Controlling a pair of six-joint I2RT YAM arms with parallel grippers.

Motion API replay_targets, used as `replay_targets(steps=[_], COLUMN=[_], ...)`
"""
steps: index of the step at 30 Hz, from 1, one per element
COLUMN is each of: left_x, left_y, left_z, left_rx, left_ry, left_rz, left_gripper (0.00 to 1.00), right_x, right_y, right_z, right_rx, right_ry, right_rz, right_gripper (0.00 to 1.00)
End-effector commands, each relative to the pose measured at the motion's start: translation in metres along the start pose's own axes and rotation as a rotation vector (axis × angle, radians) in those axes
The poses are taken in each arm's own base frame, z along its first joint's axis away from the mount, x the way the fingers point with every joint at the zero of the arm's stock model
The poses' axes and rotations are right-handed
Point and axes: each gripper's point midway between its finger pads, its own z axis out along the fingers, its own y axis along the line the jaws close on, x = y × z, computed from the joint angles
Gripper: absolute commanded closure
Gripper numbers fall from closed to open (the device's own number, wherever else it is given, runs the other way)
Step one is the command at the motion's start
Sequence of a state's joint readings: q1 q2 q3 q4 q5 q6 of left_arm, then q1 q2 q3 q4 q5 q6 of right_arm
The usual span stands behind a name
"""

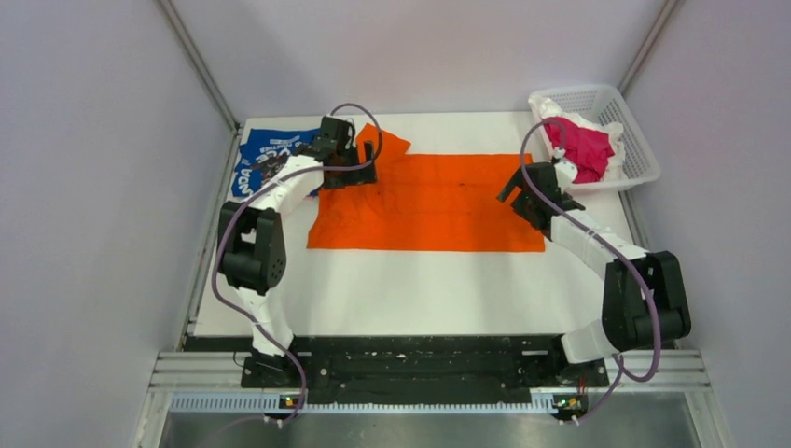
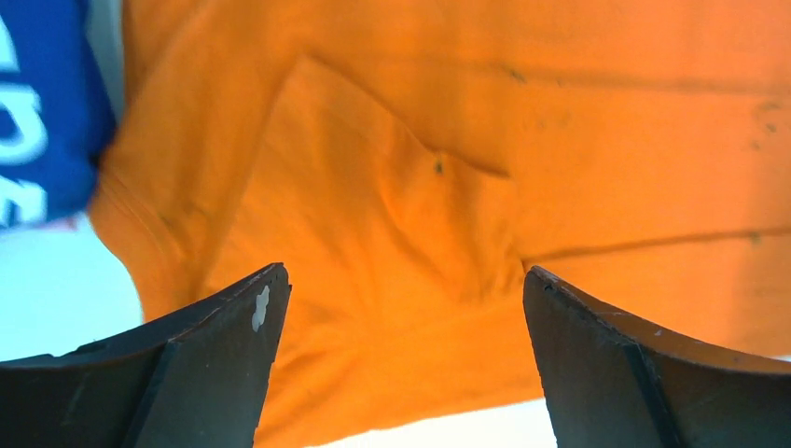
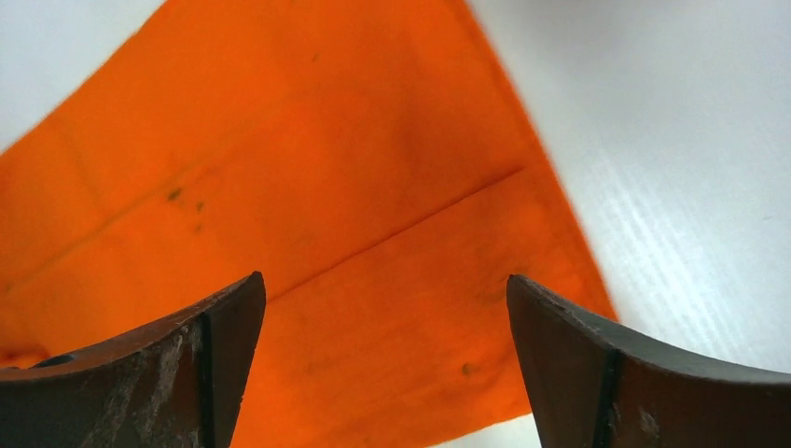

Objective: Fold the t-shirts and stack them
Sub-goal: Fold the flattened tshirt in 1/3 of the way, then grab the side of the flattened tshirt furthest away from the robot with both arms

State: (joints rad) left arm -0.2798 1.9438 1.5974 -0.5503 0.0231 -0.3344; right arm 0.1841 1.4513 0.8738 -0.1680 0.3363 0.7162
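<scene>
Blue shirt: a royal blue cloth t-shirt with white lettering [image 1: 264, 159] lies folded at the far left corner of the white tabletop [image 1: 420, 299]. In the left wrist view its edge [image 2: 37, 112] sits just beside the orange cloth.

Left gripper: the black two-finger left gripper [image 1: 359, 163] hangs over the orange shirt's far left corner. Its fingers [image 2: 224, 373] are spread wide with nothing between them [image 2: 401, 280]. The tips do not touch the cloth.

Orange shirt: a plain bright orange cloth t-shirt [image 1: 429, 201] lies flat in the middle of the table, folded into a long rectangle running left to right. One sleeve pokes out at its far left corner, and the left wrist view shows the other sleeve laid as a flap over the body [image 2: 560, 140]. The right wrist view shows a straight fold line and the right-hand edge [image 3: 326, 187].

Right gripper: the black right gripper [image 1: 519, 187] is at the shirt's right edge, its fingers [image 3: 597, 373] wide apart and holding nothing [image 3: 387, 280].

Basket: a white plastic mesh basket [image 1: 644, 159] stands at the far right corner, with a magenta cloth [image 1: 583, 149] and some white cloth heaped in it.
</scene>
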Motion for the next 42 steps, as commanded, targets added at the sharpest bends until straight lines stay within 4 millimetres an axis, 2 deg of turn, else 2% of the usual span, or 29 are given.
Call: replay_targets(steps=[1,4,8,11,14,16,17,20,23,27,33,35,37,42], left_x=[0.014,0.039,0.065,0.083,0.106,0.126,0.143,0.173,0.200,0.236,0.281,0.290,0.295,0.300], left_y=[-0.024,-0.013,-0.003,0.003,0.009,0.015,0.022,0.028,0.025,0.037,0.027,0.025,0.025,0.045], left_z=[-0.015,0.004,0.022,0.026,0.023,0.019,0.016,0.003,-0.017,-0.044,-0.063,-0.066,-0.071,-0.083], left_rx=[0.163,0.114,0.053,0.031,0.025,0.012,-0.010,-0.020,0.000,-0.059,-0.044,-0.050,-0.065,-0.171], left_ry=[-0.031,0.030,0.131,0.158,0.192,0.216,0.241,0.272,0.284,0.294,0.323,0.329,0.327,0.290], left_rz=[-0.116,-0.187,-0.245,-0.268,-0.284,-0.292,-0.300,-0.337,-0.359,-0.382,-0.426,-0.433,-0.426,-0.416], left_gripper=[0.01,0.01,0.01,0.01,0.01,0.01,0.01,0.01,0.02,0.01,0.01,0.01,0.01,0.01], right_x=[0.033,0.056,0.075,0.090,0.103,0.114,0.119,0.132,0.145,0.155,0.181,0.187,0.184,0.174], right_y=[0.040,0.049,0.046,0.032,0.005,-0.016,-0.023,-0.038,-0.054,-0.077,-0.096,-0.105,-0.108,-0.108], right_z=[-0.008,0.001,0.012,0.017,0.015,0.009,0.005,-0.010,-0.028,-0.052,-0.081,-0.086,-0.089,-0.095], right_rx=[-0.133,-0.167,-0.143,-0.103,-0.009,0.048,0.059,0.065,0.075,0.082,0.032,0.035,0.041,0.041], right_ry=[0.083,0.151,0.187,0.216,0.243,0.266,0.275,0.308,0.356,0.377,0.447,0.453,0.438,0.416], right_rz=[-0.090,-0.113,-0.165,-0.177,-0.172,-0.168,-0.158,-0.123,-0.114,-0.121,-0.082,-0.079,-0.084,-0.089], right_gripper=[0.01,0.01,0.01,0.01,0.01,0.01,0.01,0.01,0.01,0.01,0.01,0.01,0.01,0.01])
